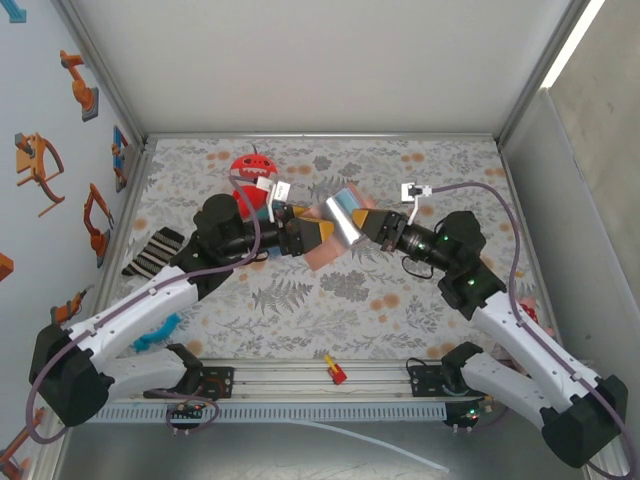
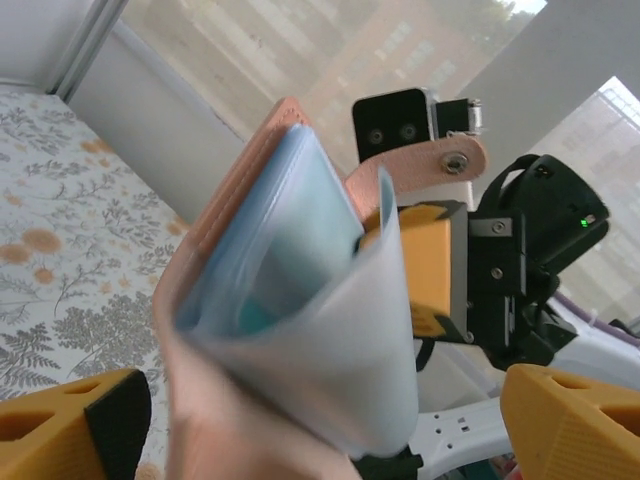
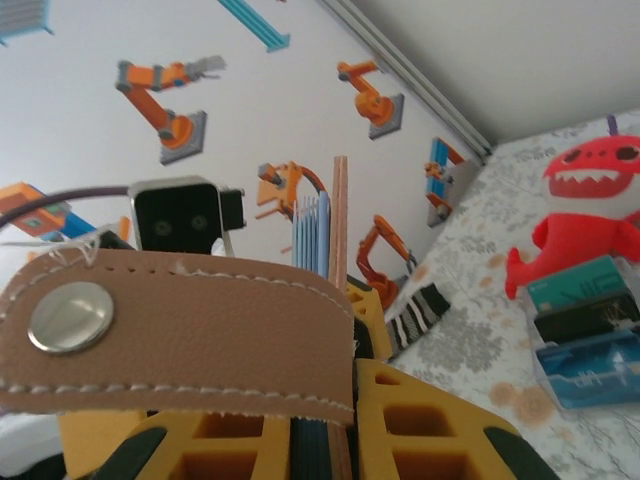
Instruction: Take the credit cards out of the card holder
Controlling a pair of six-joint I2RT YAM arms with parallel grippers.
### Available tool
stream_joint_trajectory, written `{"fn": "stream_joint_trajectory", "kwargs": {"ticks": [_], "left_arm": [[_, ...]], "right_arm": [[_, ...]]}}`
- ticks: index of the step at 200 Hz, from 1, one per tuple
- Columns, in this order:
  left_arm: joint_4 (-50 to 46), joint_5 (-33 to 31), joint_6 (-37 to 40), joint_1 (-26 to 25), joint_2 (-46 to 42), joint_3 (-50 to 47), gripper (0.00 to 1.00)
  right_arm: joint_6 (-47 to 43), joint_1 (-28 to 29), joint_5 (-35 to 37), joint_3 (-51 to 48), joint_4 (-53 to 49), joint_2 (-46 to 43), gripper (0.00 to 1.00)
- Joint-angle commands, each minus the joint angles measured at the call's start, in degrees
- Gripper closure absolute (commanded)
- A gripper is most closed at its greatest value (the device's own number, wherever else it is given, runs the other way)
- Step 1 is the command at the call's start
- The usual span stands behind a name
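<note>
There are two robot arms, the left arm and the right arm. There is one card holder, one red plush toy, one striped cloth and one little red-and-yellow thing.

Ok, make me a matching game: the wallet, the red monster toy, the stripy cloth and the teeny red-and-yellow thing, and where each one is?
1 card holder
2 red monster toy
3 stripy cloth
4 tiny red-and-yellow thing

A far end of the table
B on the rail at the near edge
C lifted up in the middle
D over at the left edge

Pairs: 1-C, 2-A, 3-D, 4-B
</note>
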Motion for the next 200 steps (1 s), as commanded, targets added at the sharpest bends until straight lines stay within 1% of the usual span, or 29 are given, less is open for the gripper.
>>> {"fn": "stream_joint_trajectory", "kwargs": {"ticks": [1,10,15,34,62,75,83,101,133,143,160,175,191,200], "left_arm": [[0.38,-2.34,-0.24,-0.46,0.49,1.37,0.20],[-0.21,-3.91,-0.16,-0.46,0.19,0.90,0.31],[-0.65,-4.87,-0.05,-0.57,-0.12,0.59,0.34],[-1.94,-7.13,0.63,-0.70,-0.79,-0.16,0.37],[-1.30,-7.49,0.12,-0.86,-0.53,-0.78,0.38],[-0.44,-7.29,-0.53,-0.81,-0.17,-1.26,0.36],[0.40,-7.29,-1.11,-0.82,-0.06,-1.80,0.33],[1.67,-7.20,-2.04,-0.86,0.06,-3.12,0.33],[5.65,-5.68,-4.95,-0.98,1.48,-4.72,0.48],[6.61,-5.23,-5.40,-1.25,1.97,-4.74,0.50],[7.05,-5.18,-5.68,-1.84,2.55,-4.71,0.49],[7.35,-5.20,-5.89,-2.14,2.39,-5.13,0.40],[7.69,-5.53,-6.38,-2.13,2.16,-5.99,0.37],[8.60,-5.70,-6.91,-2.16,2.01,-6.46,0.31]], "right_arm": [[-10.96,4.09,8.72,5.13,-11.22,-0.46,1.00],[-12.94,5.29,11.48,6.08,-13.44,-0.71,1.00],[-13.69,5.97,12.82,6.46,-14.41,-0.78,1.00],[-14.83,6.79,15.16,6.74,-15.05,-0.99,1.00],[-15.71,7.33,17.28,6.60,-14.70,-1.01,1.00],[-16.39,7.52,18.70,6.47,-14.69,-1.35,1.00],[-16.58,7.55,19.68,6.28,-14.70,-1.91,1.00],[-17.20,7.55,21.23,5.78,-14.27,-3.35,1.00],[-17.47,7.56,22.44,4.71,-12.48,-4.84,1.00],[-17.28,7.65,22.43,4.33,-11.62,-4.85,1.00],[-17.25,7.62,22.71,3.80,-11.01,-4.99,1.00],[-17.31,7.62,23.33,3.53,-10.92,-5.27,1.00],[-17.47,7.57,23.73,3.37,-10.84,-5.63,1.00],[-17.56,7.57,23.67,3.44,-10.83,-5.60,1.00]]}}
